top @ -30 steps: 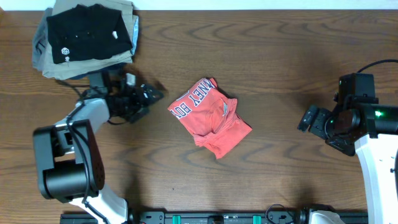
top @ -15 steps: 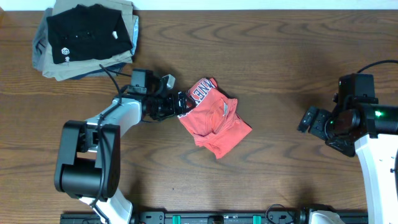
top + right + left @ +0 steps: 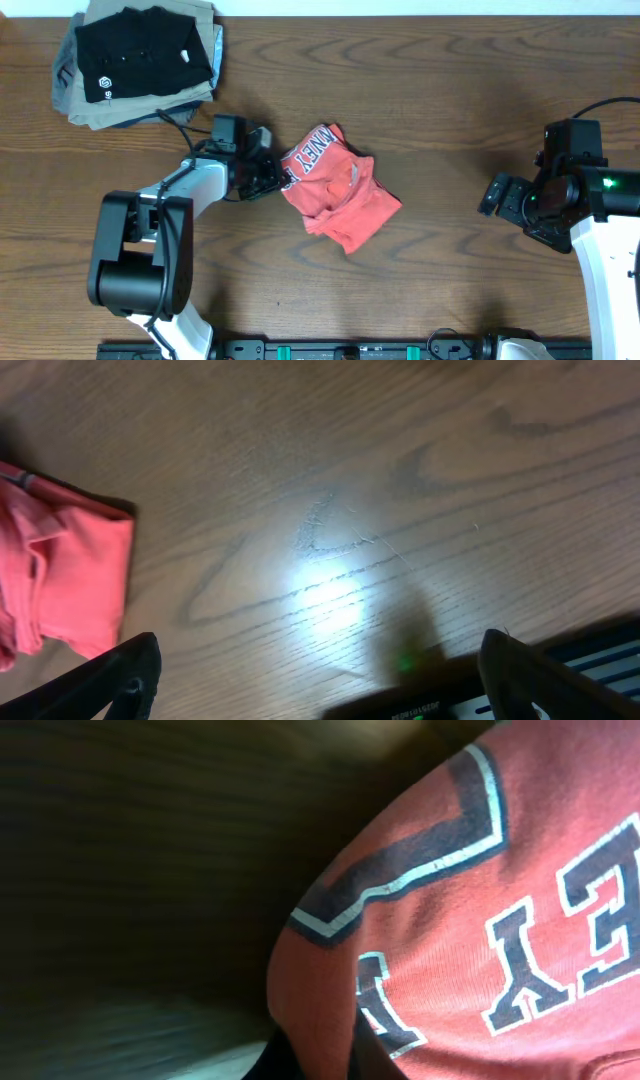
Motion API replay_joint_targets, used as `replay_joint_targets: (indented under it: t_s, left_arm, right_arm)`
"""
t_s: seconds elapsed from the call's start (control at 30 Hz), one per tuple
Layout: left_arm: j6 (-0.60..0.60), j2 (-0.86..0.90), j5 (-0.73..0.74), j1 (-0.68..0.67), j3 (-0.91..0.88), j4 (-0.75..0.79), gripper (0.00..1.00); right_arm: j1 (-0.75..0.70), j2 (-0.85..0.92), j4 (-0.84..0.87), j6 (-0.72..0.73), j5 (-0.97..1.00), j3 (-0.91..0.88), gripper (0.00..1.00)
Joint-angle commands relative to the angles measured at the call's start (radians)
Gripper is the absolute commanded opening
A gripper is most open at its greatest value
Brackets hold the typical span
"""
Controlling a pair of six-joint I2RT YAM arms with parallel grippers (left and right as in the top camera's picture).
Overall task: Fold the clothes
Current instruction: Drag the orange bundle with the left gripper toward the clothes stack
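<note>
1. Coral-red T-shirt [image 3: 338, 195] is lying crumpled in a loose bunch near the middle of the wooden table [image 3: 440, 90]; its block lettering is facing up on the 11 o'clock part; a lower flap is trailing toward 5 o'clock.
2. Left gripper [image 3: 280, 178] is sitting at the shirt's 9 o'clock edge; jaws are clamping together on that edge of the cloth; left wrist view is showing the T-shirt [image 3: 480, 920] filling the frame at 3 o'clock, with lettering close up and cloth running down between dark fingers at 6 o'clock.
3. Right gripper [image 3: 497, 192] is hanging at 3 o'clock of the shirt, well apart from it; jaws are standing wide and gripping nothing; right wrist view is showing the right gripper [image 3: 320, 680] over bare wood, the T-shirt [image 3: 60, 575] at its 9 o'clock edge.
4. Stack of folded garments [image 3: 75, 95] is sitting at the table's 10 o'clock corner; a black shirt [image 3: 140, 50] with a small white logo is lying on top; the stack is lying apart from the T-shirt.
</note>
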Motion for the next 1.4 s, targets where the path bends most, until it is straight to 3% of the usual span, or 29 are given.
replay_joint_targets:
  t_s: [0.0, 0.4, 0.47, 0.5, 0.53, 0.57, 0.6, 0.67, 0.9, 1.37]
  left_arm:
    - [-0.067, 0.044, -0.234, 0.092, -0.033, -0.039, 0.06]
    - [-0.1, 0.044, -0.269, 0.447, -0.033, -0.1, 0.06]
    - [-0.1, 0.044, -0.241, 0.49, -0.033, -0.118, 0.1]
    - [-0.1, 0.044, -0.216, 0.504, -0.033, -0.129, 0.15]
    - [-0.1, 0.044, -0.187, 0.514, -0.033, -0.141, 0.32]
    - [-0.1, 0.044, -0.155, 0.522, -0.033, -0.154, 0.58]
    - [-0.1, 0.044, -0.126, 0.525, -0.033, -0.17, 0.75]
    - [-0.1, 0.044, -0.084, 0.524, -0.033, -0.202, 0.92]
    - [-0.084, 0.042, -0.063, 0.522, -0.033, -0.236, 0.94]
    - [0.09, 0.021, -0.122, 0.526, -0.011, 0.136, 0.94]
  right_arm:
    - [-0.006, 0.001, -0.003, -0.011, 0.0, 0.008, 0.99]
    - [-0.006, 0.001, 0.013, -0.011, 0.0, 0.008, 0.99]
    - [-0.006, 0.001, 0.017, -0.011, 0.0, 0.008, 0.99]
    - [-0.006, 0.001, 0.019, -0.011, 0.0, 0.008, 0.99]
    - [-0.006, 0.001, 0.022, -0.011, 0.0, 0.008, 0.99]
    - [-0.006, 0.001, 0.026, -0.011, 0.0, 0.008, 0.99]
    - [-0.006, 0.001, 0.032, -0.011, -0.001, 0.008, 0.99]
    - [-0.006, 0.001, 0.044, -0.01, -0.001, 0.008, 0.99]
    - [-0.006, 0.001, 0.049, -0.011, -0.012, 0.008, 0.99]
    - [-0.006, 0.001, 0.015, -0.011, -0.012, 0.008, 0.99]
